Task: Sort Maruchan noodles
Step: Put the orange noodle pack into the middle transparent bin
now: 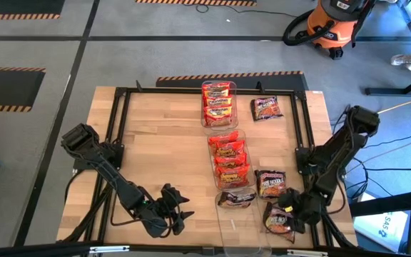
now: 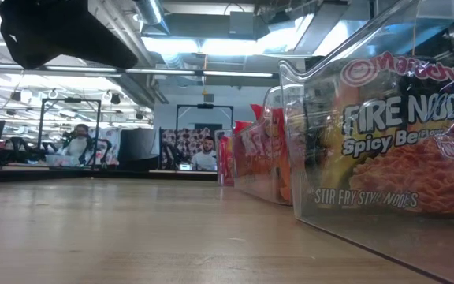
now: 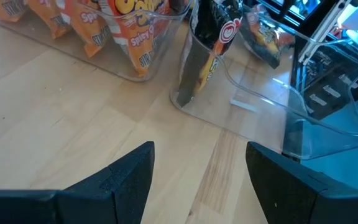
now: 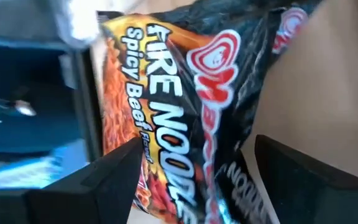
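Black noodle pkt point(image 4: 185, 118) btwn right pincer point(image 4: 194, 180) fingers (spread), table front-right.

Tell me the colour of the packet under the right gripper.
Black with red-orange print, best in the right wrist view.

Free room: bare counter point(image 1: 163, 150) left of the bins, open to passage. Obstacles: three clear bins point(image 1: 227, 160) in a central row; loose dark packets point(image 1: 270, 182) crowding the right side; black frame rails point(image 1: 120, 128) along the counter's edges.

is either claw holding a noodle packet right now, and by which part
Neither holds anything. The right claw stands open over a black crinkly Fire Noodle packet; the left claw is open over bare table.
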Available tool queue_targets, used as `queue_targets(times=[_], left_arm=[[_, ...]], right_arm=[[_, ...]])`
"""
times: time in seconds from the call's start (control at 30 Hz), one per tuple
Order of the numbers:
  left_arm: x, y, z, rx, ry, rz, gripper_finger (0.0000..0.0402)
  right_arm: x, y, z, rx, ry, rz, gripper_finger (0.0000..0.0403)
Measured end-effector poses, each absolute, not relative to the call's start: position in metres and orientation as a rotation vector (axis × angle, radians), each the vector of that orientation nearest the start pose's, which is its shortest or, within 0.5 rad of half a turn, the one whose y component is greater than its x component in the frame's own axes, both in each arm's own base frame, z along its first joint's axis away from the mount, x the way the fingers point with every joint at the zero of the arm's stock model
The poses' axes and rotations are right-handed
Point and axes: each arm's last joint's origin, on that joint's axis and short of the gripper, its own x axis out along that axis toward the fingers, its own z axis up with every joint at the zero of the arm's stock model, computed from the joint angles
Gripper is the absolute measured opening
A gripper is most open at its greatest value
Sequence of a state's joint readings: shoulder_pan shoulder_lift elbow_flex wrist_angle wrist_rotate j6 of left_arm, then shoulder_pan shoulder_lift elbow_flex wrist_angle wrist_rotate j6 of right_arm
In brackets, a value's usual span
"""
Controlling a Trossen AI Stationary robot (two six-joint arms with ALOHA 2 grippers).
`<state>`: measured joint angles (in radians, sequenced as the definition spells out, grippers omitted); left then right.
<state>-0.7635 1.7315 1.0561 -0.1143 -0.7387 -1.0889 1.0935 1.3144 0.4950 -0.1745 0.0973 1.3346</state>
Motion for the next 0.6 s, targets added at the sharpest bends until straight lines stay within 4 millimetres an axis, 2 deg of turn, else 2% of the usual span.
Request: queue_targets(times=[0.17,0.37,0.6], left_arm=[[0.269,-0.230,0.194,-0.519,0.505,0.279,0.0247],[0.270,-0.229,0.194,-0.520,0.504,0.284,0.0247],[0.272,-0.227,0.194,-0.520,0.503,0.290,0.0247]], right_arm=[[0.102,0.190,0.127,0.689,1.162,0.250,0.0287],[0.104,0.192,0.125,0.723,1.119,0.265,0.0287],[0.109,0.202,0.115,0.737,1.112,0.296,0.0287]])
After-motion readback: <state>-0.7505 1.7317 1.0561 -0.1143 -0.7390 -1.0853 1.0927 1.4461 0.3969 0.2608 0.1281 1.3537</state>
